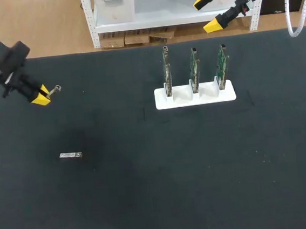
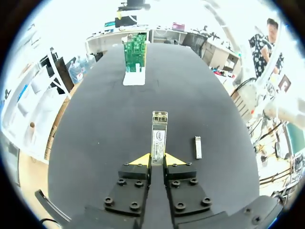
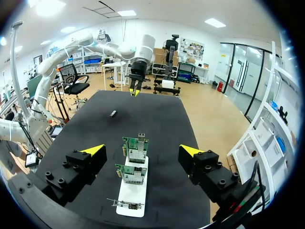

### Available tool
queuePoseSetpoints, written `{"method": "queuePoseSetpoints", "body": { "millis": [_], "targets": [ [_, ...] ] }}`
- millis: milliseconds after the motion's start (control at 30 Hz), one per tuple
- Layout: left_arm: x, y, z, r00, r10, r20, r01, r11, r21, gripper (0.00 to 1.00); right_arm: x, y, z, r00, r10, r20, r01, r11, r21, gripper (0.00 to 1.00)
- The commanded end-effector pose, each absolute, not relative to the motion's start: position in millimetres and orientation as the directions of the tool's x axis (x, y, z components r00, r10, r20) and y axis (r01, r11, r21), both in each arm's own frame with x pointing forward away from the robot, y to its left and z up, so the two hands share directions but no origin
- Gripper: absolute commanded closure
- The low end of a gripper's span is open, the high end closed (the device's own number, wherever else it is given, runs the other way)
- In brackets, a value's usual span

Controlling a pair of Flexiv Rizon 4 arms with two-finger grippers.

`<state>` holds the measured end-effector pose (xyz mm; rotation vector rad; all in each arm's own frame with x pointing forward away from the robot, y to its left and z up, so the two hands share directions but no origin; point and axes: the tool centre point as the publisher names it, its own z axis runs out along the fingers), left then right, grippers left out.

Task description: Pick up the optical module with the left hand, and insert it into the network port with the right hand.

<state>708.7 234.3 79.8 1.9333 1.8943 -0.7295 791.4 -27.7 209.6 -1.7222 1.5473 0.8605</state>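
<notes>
Gripping optical module (image 2: 158, 133) — left claw (image 2: 157, 160), apparently above table (image 1: 149, 190) | right claw (image 1: 206, 13) wide, above card rack (image 1: 194, 97)

Slim silver optical module (image 2: 158, 136), gripped at its base by the left pincer (image 2: 157, 161) (a second module (image 1: 70, 155) lies flat on the tabletop (image 1: 149, 190)); three green network cards (image 1: 194, 70) stand upright.

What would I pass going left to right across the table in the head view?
First the left hand gripping an optical module → loose module lying flat → left card → middle card → right card, all in the white rack. The right hand, open beyond the far edge, is clear of the cards.
</notes>
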Motion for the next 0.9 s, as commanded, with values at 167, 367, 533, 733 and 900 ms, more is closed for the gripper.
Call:
{"method": "queuePoseSetpoints", "body": {
  "millis": [167,367,533,733,900],
  "targets": [
    [707,238,75,-0.102,0.843,-0.527,0.972,-0.029,-0.235,1.0,790,-28,210,0.084,-0.562,-0.823,-0.996,-0.08,-0.047,0.0],
    [707,238,75,-0.102,0.843,-0.527,0.972,-0.029,-0.235,1.0,790,-28,210,0.084,-0.562,-0.823,-0.996,-0.08,-0.047,0.0],
    [707,238,75,-0.102,0.843,-0.527,0.972,-0.029,-0.235,1.0,790,-28,210,0.084,-0.562,-0.823,-0.996,-0.08,-0.047,0.0],
    [723,229,97,-0.014,0.84,-0.542,0.988,-0.07,-0.134,1.0,790,-28,210,0.084,-0.562,-0.823,-0.996,-0.08,-0.047,0.0],
    [753,210,127,0.122,0.808,-0.577,0.989,-0.147,0.004,1.0,790,-28,210,0.084,-0.562,-0.823,-0.996,-0.08,-0.047,0.0]
  ]
}}
